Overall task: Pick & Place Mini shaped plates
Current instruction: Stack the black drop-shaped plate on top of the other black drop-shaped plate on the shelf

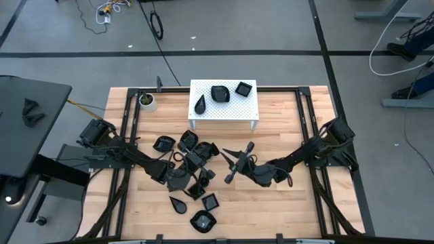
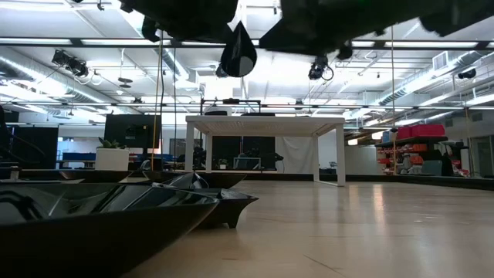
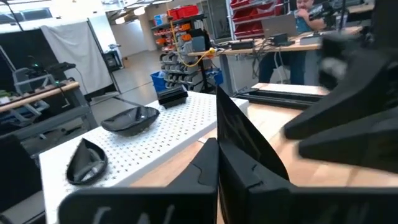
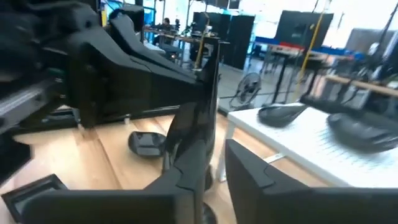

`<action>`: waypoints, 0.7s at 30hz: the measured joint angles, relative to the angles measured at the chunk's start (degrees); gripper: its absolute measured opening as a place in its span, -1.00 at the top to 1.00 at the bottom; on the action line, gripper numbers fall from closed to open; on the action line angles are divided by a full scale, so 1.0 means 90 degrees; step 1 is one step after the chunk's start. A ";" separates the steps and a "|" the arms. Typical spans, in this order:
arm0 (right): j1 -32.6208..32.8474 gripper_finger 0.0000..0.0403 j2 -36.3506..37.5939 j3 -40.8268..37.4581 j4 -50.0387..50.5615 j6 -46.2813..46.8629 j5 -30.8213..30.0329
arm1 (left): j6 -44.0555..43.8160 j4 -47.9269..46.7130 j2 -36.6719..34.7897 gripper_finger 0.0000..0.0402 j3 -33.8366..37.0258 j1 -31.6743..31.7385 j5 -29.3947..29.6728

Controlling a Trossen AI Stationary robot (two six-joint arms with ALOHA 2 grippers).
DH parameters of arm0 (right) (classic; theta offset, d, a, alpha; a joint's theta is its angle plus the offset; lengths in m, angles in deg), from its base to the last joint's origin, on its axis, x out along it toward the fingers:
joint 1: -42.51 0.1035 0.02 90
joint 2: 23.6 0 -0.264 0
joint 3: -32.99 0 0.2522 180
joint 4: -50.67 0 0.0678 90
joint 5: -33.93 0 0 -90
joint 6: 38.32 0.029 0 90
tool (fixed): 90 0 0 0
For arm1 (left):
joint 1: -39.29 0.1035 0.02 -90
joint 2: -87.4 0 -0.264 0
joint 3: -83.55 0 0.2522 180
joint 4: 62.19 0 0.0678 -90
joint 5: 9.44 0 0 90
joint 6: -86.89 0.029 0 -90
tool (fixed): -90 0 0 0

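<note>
1. A white perforated stand (image 1: 224, 103) is being seen at upper centre of the high view; three mini shaped plates are sitting on it: a teardrop plate (image 1: 201, 105) at its left, a rounded plate (image 1: 220, 93) in the middle, a square plate (image 1: 243, 89) at its right.
2. The remaining loose plates (image 1: 165, 143) are being seen clustered on the wooden table (image 1: 291, 210) at lower centre-left of the high view, below the stand; one lobed plate (image 1: 201, 221) is lying near the bottom edge, with a square one (image 1: 210, 201) and a teardrop one (image 1: 180, 204) just above it.
3. The left gripper (image 1: 201, 169) is being held over that cluster, at frame centre; its fingers are being pressed together; in the left wrist view a thin dark plate edge (image 3: 239, 134) is being seen standing up between them, so a plate is being gripped.
4. The right gripper (image 1: 234, 163) is being held just right of the left one, at frame centre; its fingers are being seen parted, with a gap visible in the high view; whether anything is being touched by them cannot be told.
5. A small white cup with a green plant (image 1: 146, 101) is standing at the upper left of the table, left of the stand.
6. In the low view, a dark plate (image 2: 238, 52) is being seen hanging at top centre, above the table.
</note>
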 joint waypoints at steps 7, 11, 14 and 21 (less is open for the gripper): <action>0.0478 0.45 0.0285 0.0000 0.0659 -0.0755 -0.0878 | 0.0746 -0.0540 -0.1029 0.99 0.0003 0.0163 0.0041; 0.0543 0.41 0.0285 0.0000 0.1072 -0.0183 -0.0739 | 0.0658 -0.1826 -0.2165 0.99 0.0002 0.0983 -0.0907; 0.0504 0.42 0.0285 0.0000 0.1435 0.0540 -0.0365 | -0.0070 -0.3337 -0.2884 0.99 -0.0127 0.2065 -0.2681; 0.0241 0.46 0.0283 0.0000 0.1720 0.1360 0.0524 | -0.1075 -0.5455 -0.2897 0.99 -0.0687 0.4856 -0.6146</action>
